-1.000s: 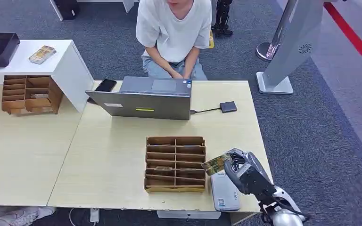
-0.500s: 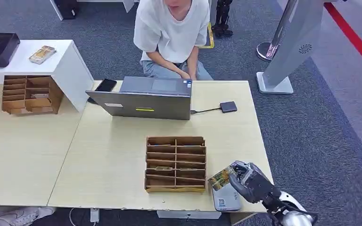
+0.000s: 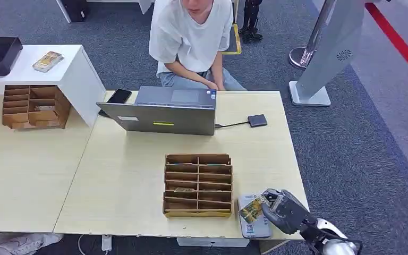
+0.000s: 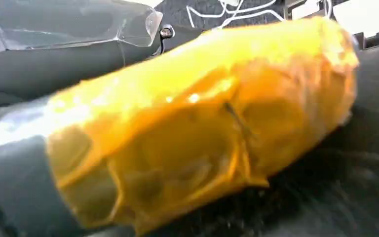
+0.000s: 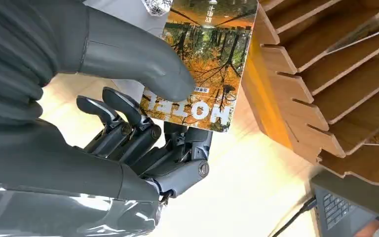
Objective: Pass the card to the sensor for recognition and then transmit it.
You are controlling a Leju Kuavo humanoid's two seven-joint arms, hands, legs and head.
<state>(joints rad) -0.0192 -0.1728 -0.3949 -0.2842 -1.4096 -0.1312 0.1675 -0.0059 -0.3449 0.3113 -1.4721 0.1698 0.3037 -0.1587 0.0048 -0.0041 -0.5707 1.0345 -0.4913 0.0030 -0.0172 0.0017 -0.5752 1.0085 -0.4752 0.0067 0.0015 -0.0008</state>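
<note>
My right hand (image 3: 284, 210) is at the table's front right corner and pinches a card (image 3: 252, 209) printed with an autumn forest. The card lies low over the grey-white sensor (image 3: 251, 227), covering its far part; whether it touches I cannot tell. In the right wrist view the thumb (image 5: 138, 59) presses on the card (image 5: 202, 59) from above, with the darker fingers (image 5: 128, 123) curled under it. A thick, blurred shape wrapped in yellow tape (image 4: 202, 113) comes in from the left wrist view's left edge; the left hand's fingers cannot be made out.
A wooden slotted rack (image 3: 197, 185) stands just left of the sensor, close to the card's edge (image 5: 325, 74). Behind it are a laptop (image 3: 162, 114) and a seated person (image 3: 191, 37). A second rack (image 3: 32, 106) sits far left. The table edge (image 3: 292, 175) is beside my hand.
My right hand has come down and toward the front edge, bringing the card from above the rack's corner to low over the sensor. The person has shifted slightly.
</note>
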